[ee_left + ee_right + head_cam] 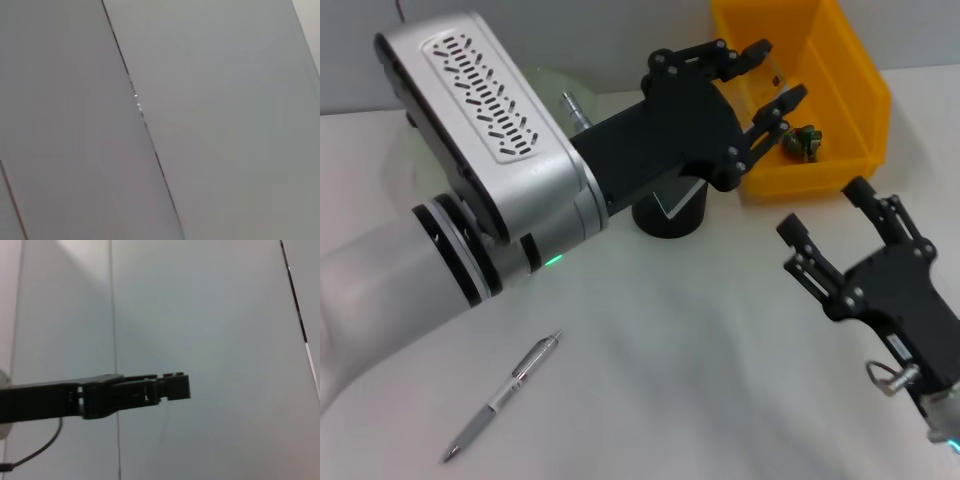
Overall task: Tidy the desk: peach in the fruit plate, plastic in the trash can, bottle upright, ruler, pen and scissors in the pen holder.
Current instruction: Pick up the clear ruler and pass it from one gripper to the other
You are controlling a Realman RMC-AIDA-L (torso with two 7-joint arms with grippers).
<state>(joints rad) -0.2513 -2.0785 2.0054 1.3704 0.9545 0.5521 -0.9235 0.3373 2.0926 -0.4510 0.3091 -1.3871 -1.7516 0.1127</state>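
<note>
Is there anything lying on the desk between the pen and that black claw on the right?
No. In the head view, only bare white desk stretches between the pen and the right gripper, whose jaws stand open.

A white cloth-covered table (680, 360) carries everything here. A silver pen (503, 395) lies flat on it near the front left, well apart from the rest, while a black round pen holder (670, 213) stands toward the back with a yellow bin (840, 110) just beside it on the right. A pale green plate (552, 82) sits at the back left, mostly hidden
</note>
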